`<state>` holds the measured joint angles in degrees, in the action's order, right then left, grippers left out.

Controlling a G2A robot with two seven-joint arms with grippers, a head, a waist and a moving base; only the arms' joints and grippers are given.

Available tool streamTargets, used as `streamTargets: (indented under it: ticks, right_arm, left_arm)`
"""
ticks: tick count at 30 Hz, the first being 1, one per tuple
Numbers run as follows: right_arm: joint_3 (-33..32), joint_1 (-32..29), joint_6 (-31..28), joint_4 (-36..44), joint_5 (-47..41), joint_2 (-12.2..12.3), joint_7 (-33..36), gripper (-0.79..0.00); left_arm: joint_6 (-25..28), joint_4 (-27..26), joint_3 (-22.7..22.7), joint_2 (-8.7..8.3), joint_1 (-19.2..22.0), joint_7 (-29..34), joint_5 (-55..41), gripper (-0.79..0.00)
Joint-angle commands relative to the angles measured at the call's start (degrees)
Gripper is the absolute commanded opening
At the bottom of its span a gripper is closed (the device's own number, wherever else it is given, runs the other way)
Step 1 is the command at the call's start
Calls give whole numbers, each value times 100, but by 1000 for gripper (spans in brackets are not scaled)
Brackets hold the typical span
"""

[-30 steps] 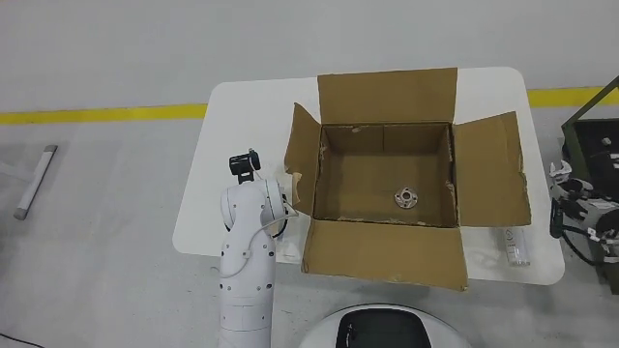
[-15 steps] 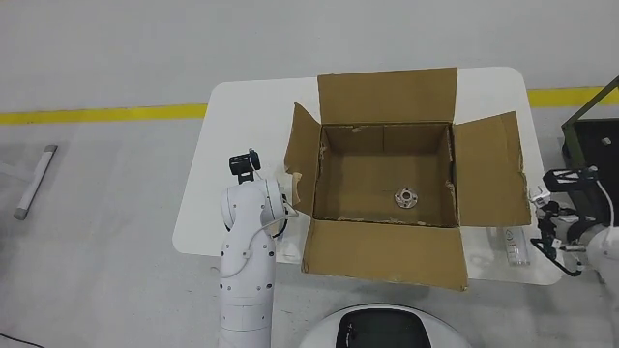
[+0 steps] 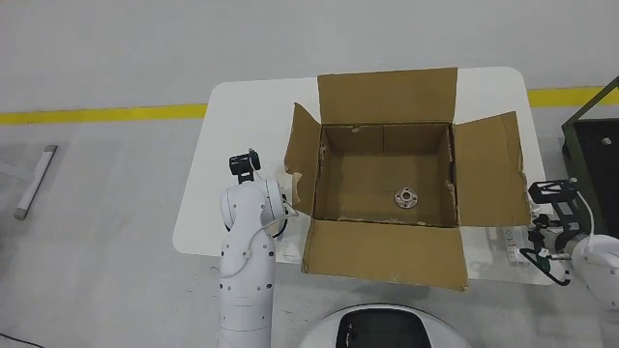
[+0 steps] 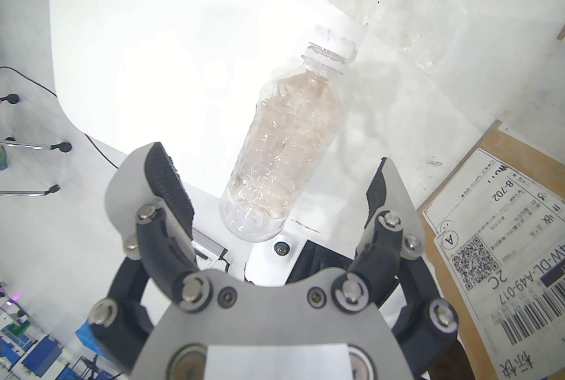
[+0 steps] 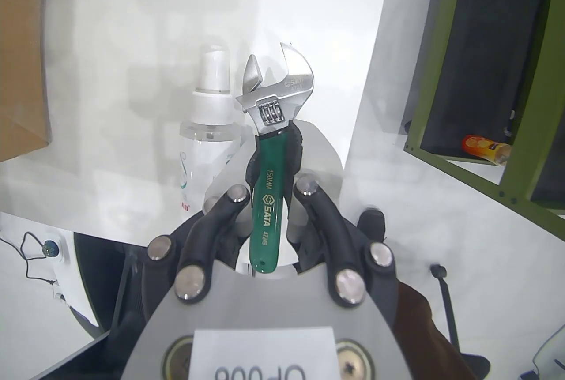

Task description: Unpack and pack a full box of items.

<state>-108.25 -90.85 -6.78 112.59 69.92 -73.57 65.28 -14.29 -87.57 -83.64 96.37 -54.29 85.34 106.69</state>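
The left arm [image 3: 250,222] stands just left of the cardboard box [image 3: 387,97]. Its jaws are spread wide apart, pointing down over a water bottle [image 4: 287,143] lying on the tabletop [image 4: 154,24]. The right arm [image 3: 592,269] reaches in right of the box, jaws squeezing a green adjustable wrench [image 5: 270,178] above a spray bottle [image 5: 207,126].

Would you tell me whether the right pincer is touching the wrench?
Touching: in the right wrist view the right pincer grips the wrench by its green handle.
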Motion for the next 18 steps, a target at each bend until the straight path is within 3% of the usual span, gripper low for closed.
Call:
streamTargets:
  ticks: [1, 3, 4, 10, 15, 17, 18]
  right_arm:
    - [26, 10, 33, -53, 11, 8, -11, -665]
    - [42, 22, 61, -92, 14, 17, -23, -536]
    - [48, 25, 69, -109, 11, 21, -29, -508]
    - [62, 50, 98, -208, -22, 51, -40, -462]
    - [-122, 101, 337, -47, -340, 62, -257, -465]
    - [-351, 88, 617, 183, -539, 57, -520, -511]
    - [-516, 112, 841, 371, -691, 48, -775, -579]
  left_arm:
    - [0, 0, 0, 0, 0, 0, 0, 0]
    - [0, 0, 0, 0, 0, 0, 0, 0]
    - [0, 0, 0, 0, 0, 0, 0, 0]
    - [0, 0, 0, 0, 0, 0, 0, 0]
    - [0, 0, 0, 0, 0, 0, 0, 0]
    - [0, 0, 0, 0, 0, 0, 0, 0]
    - [0, 0, 0, 0, 0, 0, 0, 0]
